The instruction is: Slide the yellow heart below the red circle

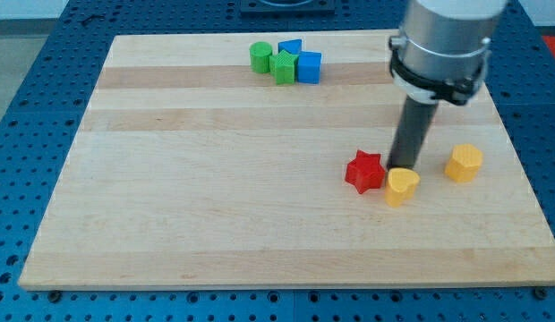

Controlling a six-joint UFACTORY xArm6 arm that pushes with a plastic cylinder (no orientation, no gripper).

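camera view | my tip (405, 168) touches the yellow heart's (402, 187) top edge, its very end hidden behind it | heart just right of red star (365, 171), yellow hexagon (464, 163) further right | no pincer on this rod | red circle not seen | arm cut off at top

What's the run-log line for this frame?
tip: behind, touching yellow heart | red star: view's left of heart | yellow hexagon: right | red circle: not visible | green, blue blocks: top
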